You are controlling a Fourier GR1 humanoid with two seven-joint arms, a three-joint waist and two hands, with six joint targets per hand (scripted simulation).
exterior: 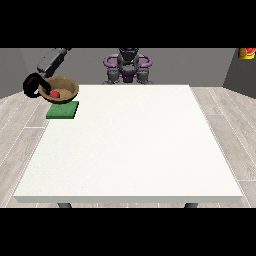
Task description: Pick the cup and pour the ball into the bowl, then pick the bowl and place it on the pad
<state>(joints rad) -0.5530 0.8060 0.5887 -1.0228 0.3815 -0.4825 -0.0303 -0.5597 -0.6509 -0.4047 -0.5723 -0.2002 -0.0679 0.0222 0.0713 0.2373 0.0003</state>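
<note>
1. While the bowl hung over the back-left corner of the tabletop, as the front view showed it, the hand at the view's left sat black against its left rim; its fingers appeared curled round that rim, so I read the bowl as held there.
2. Bowl was brown and shallow, just above the green pad, overlapping the pad's far edge in the view; contact with the pad could not be told.
3. Red ball lay inside the bowl, toward its left side.
4. Handling, by judgement: bowl likely stiff and light, and the rim the sensible place to hold. A round ball would roll if the bowl tipped, so keeping it level mattered.
5. Pad looked flat and thin, a low landing spot.
6. Count: one bowl, one ball, one pad, one hand visible. The cup showed partly, at the top right edge. The other hand was not seen.
</note>
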